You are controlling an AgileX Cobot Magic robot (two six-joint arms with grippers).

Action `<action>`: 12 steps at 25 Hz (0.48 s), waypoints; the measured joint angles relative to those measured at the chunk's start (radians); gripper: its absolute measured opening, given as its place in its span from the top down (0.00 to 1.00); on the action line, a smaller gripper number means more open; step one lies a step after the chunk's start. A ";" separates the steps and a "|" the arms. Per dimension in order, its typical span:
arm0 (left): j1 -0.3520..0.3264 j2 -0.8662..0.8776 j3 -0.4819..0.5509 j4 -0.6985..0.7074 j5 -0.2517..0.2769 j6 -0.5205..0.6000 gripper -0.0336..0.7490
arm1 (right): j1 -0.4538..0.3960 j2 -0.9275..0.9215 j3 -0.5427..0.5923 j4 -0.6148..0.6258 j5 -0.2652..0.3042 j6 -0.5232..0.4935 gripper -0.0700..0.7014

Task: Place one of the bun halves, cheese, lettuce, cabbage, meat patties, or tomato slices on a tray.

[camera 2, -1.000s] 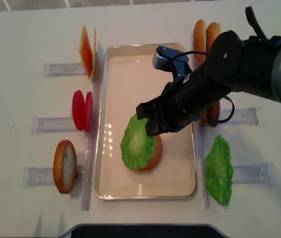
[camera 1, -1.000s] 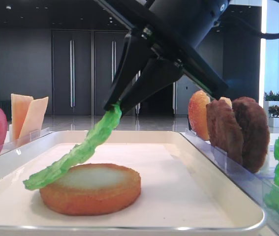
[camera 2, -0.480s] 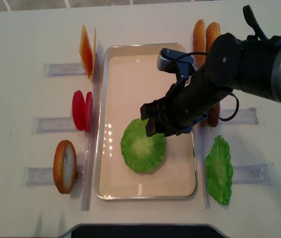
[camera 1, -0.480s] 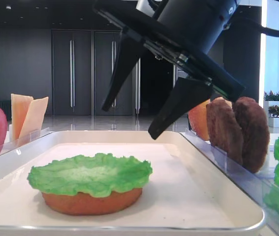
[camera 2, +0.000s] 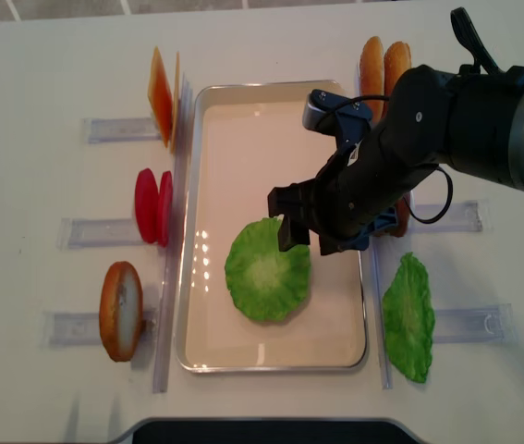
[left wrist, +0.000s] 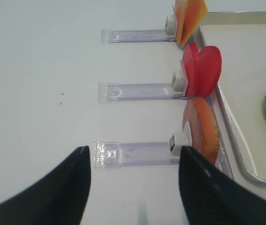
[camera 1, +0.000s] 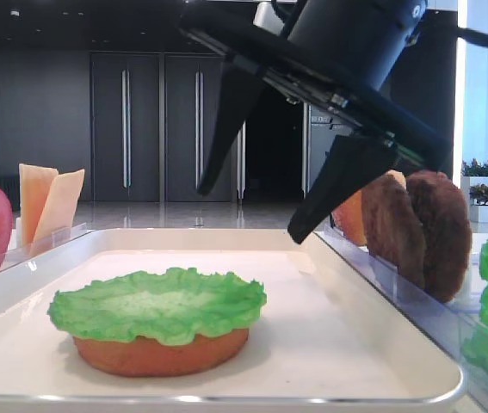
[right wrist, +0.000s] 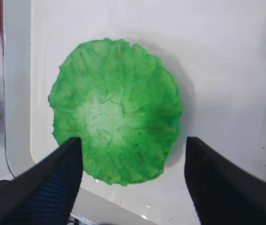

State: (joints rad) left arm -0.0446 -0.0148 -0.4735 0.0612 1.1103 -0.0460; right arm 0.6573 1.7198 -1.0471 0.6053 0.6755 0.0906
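Right wrist: lettuce (right wrist: 116, 110) on tray (right wrist: 226, 56); right gripper (right wrist: 133, 164) open, empty.

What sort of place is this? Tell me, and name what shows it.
Probably a demo table in a lobby or showroom, not a kitchen: tall dark double doors and a polished floor behind, clear plastic racks holding burger parts upright, and a white tray where lettuce lies on a bun half.

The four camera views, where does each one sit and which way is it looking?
Low exterior view: at tray level, looking across the lettuce under the open right gripper.
Overhead view: straight down on the table.
Right wrist: down on the lettuce between its fingers.
Left wrist: down on the racks; left gripper open.
All four show the lettuce.
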 joint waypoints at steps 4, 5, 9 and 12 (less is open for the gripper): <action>0.000 0.000 0.000 0.000 0.000 0.000 0.38 | 0.000 -0.050 0.000 -0.061 0.001 0.068 0.29; 0.000 0.000 0.000 0.000 0.000 0.000 0.38 | 0.000 -0.064 0.000 -0.068 0.001 0.077 0.29; 0.000 0.000 0.000 0.000 0.000 0.000 0.38 | 0.000 -0.111 -0.006 -0.097 0.017 0.098 0.29; 0.000 0.000 0.000 0.000 0.000 0.000 0.38 | 0.000 -0.137 -0.042 -0.183 0.069 0.150 0.29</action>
State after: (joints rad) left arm -0.0446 -0.0148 -0.4735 0.0612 1.1103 -0.0460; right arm 0.6573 1.5829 -1.0890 0.4227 0.7441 0.2405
